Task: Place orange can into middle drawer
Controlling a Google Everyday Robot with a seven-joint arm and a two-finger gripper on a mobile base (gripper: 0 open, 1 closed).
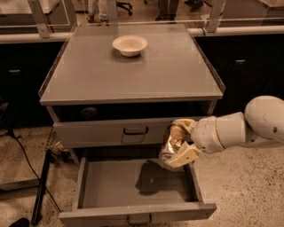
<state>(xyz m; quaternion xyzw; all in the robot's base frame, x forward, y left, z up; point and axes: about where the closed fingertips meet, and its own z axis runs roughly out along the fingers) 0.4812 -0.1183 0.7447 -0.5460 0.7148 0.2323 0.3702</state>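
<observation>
**Robot arm holds an orange can over an open grey drawer**

Some parts are hard to make out. The white arm (pixel 248 128) enters from the right and is cut off by the frame edge. The orange can (pixel 170 146) is partly covered by the cream fingers around it, so only its mottled gold side and a silver end show. Just under the counter (pixel 133 75) runs a dark recess (pixel 133 111) whose inside I cannot read, apart from a round dark shape at its left. The bottom edge of the open drawer's front is clipped by the frame. Along the top, a few people's legs (pixel 100 6) are cut off at the shin.

There is one can, one bowl, one arm with one tool, and two grey drawer fronts, each with a small dark loop handle.

The tool (pixel 177 141) is clamped on the can, one finger above and one below, holding it tilted. It hangs in the air over the right rear part of the middle drawer (pixel 88 186), in front of the upper drawer front (pixel 102 133), which is pushed in.

The middle drawer is pulled out, and its flat grey floor carries the shadow (pixel 153 177) of the tool. The shallow cream bowl (pixel 130 45) sits at the back of the counter, showing a plain inside.
</observation>
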